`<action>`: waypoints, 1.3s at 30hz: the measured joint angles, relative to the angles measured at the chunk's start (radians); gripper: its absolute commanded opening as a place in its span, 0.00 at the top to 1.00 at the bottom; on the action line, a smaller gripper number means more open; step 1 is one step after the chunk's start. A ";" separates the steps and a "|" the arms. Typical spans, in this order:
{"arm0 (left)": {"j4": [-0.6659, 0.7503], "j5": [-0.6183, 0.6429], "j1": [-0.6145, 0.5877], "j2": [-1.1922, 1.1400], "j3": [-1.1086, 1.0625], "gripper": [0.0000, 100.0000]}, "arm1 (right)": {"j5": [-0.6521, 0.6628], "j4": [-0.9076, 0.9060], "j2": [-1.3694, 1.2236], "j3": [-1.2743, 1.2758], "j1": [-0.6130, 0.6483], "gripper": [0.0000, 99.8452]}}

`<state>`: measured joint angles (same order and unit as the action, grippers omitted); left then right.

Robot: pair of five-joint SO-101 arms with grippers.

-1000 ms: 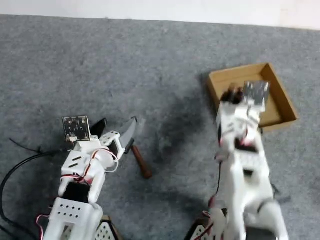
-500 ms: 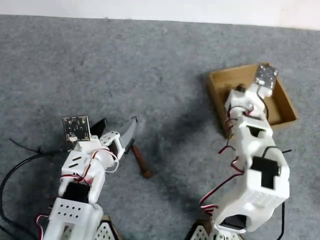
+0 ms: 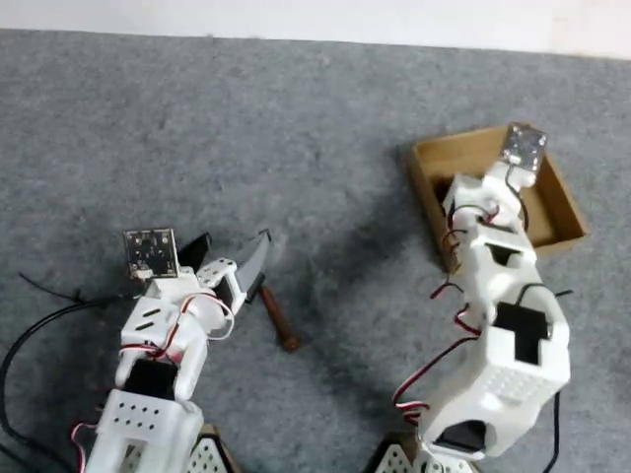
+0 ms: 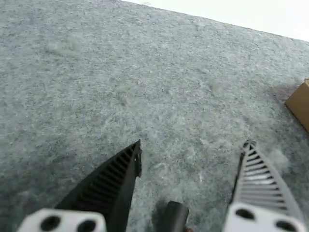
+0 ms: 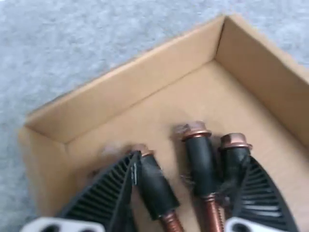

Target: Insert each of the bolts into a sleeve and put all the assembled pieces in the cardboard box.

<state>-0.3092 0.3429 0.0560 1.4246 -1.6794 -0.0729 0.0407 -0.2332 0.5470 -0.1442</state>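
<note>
The right arm [image 3: 503,325] has swung over the far-right cardboard box [image 3: 463,144] and settled, right gripper [image 5: 193,159] jaws spread about three sleeved bolts [image 5: 200,154] delivered inside, leaving one bolt [image 3: 278,320] on the desk [image 3: 325,128] between the spread jaws of the left gripper [image 4: 193,143].

The brown open-topped cardboard box [image 3: 463,140] sat on the grey felt table cover [image 3: 246,118], toward 2 o'clock. Inside it three copper bolts in black sleeves [image 5: 200,159] lay side by side, between the right gripper's [image 5: 192,164] spread fingers. A loose copper-coloured bolt [image 3: 276,317] lay well apart at the box's 8 o'clock, just beside the left gripper [image 3: 234,241], at its 5 o'clock.
</note>
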 measured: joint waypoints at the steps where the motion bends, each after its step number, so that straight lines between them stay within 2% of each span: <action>1: 0.000 0.000 0.000 0.000 0.000 0.70 | 0.000 0.000 0.020 0.015 0.003 0.71; 6: 0.000 0.000 0.000 0.000 0.000 0.70 | 0.000 -0.002 0.210 0.176 0.103 0.71; 13: 0.000 0.000 -0.005 0.000 0.000 0.70 | 0.000 -0.002 0.552 0.459 0.358 0.71; 18: 0.000 0.034 -0.114 0.000 0.000 0.70 | 0.000 -0.021 0.783 0.621 0.532 0.71; 21: 0.000 0.092 -0.173 0.000 0.002 0.70 | 0.000 -0.127 0.864 0.664 0.631 0.71; 24: 0.000 0.110 -0.213 0.000 0.002 0.70 | 0.000 -0.212 0.891 0.664 0.740 0.71; 32: 0.000 0.118 -0.301 0.000 0.003 0.70 | 0.000 -0.219 0.878 0.660 0.907 0.71; 36: 0.000 0.121 -0.330 0.000 0.003 0.70 | -0.005 -0.219 0.741 0.608 0.988 0.71; 39: 0.000 0.169 -0.354 0.000 0.003 0.70 | -0.040 -0.219 0.585 0.508 1.054 0.71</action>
<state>-0.3092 0.5117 -0.2984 1.4246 -1.6763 -0.1128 -0.1788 0.3514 1.0549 0.9099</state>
